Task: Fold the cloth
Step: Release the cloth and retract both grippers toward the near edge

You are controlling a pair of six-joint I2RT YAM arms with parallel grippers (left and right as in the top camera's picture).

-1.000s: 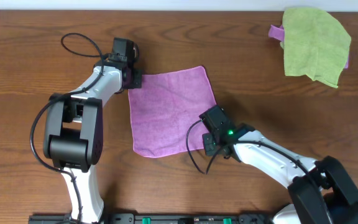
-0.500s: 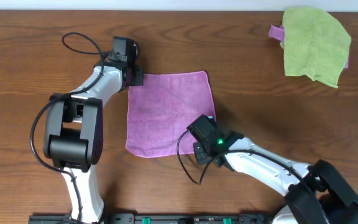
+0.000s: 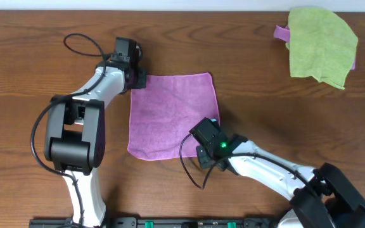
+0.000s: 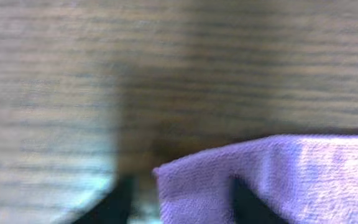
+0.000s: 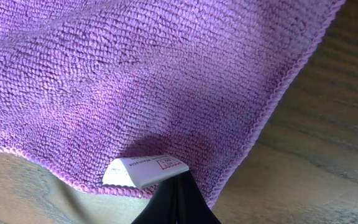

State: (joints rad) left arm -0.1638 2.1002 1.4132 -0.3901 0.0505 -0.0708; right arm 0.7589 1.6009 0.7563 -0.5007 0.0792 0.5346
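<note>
Overhead camera is looking straight down from well above, taking in the whole tabletop, both arms and the full cloth. Left wrist camera is sitting very low and close, out of focus, facing the cloth's far-left corner, while right wrist camera is looking down at close range past the right pincer onto the near-right corner. All three views are sharing the cloth.

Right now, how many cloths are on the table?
2 in plain sight: the purple cloth mid-table, and the lime-green cloth at the far right corner. A purple strip pokes out from under the green one, so a third may lie hidden.
</note>
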